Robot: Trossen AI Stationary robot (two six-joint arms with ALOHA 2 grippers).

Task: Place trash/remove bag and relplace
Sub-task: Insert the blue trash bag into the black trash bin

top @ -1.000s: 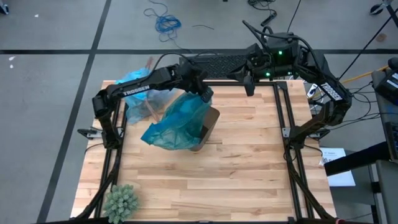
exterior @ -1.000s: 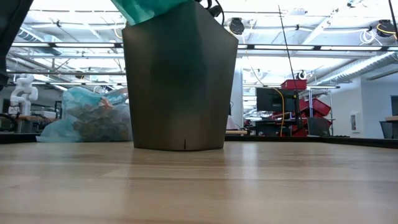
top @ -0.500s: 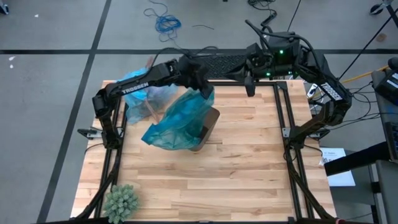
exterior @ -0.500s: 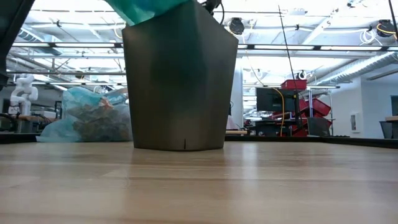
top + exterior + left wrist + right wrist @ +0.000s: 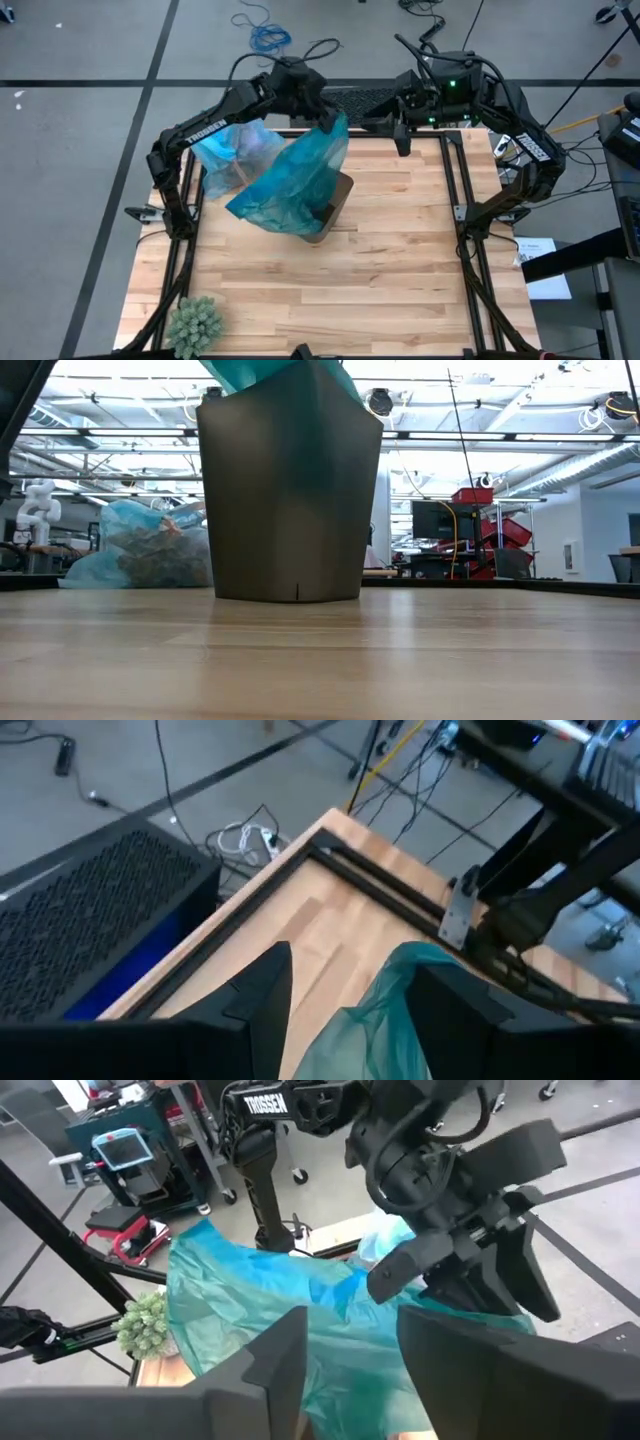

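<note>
A dark teal plastic bag (image 5: pixel 290 185) is draped over the dark bin (image 5: pixel 290 490), which stands upright on the table. The teal bag's upper edge (image 5: pixel 385 1005) is drawn up between the fingers of my open left gripper (image 5: pixel 325 115), above the bin's far side. The light blue bag (image 5: pixel 235 150) sits on the table's far left corner with brown paper trash (image 5: pixel 150 560) showing through it. My right gripper (image 5: pixel 402 140) hovers open at the far edge, empty, facing the teal bag (image 5: pixel 260 1300). My left gripper has its fingers apart, with the teal bag's raised edge (image 5: pixel 400 990) standing between them. The plastic lies against the inner side of one finger (image 5: pixel 450 1010); the other finger is clear of it. The fingers come from the far side, slanting down. The bag hangs from there onto the bin.
A green spiky ball (image 5: pixel 195 322) lies at the near left corner. A black frame (image 5: pixel 460 200) runs along the table's left, right and far sides. Bare wood (image 5: pixel 400 270) spreads over the near and right parts.
My left gripper has risen and drawn back toward the far edge. The teal bag's upper edge has gone up with it into a taller peak, while the rest stays draped over the bin. The bin and the light blue bag have not moved.
</note>
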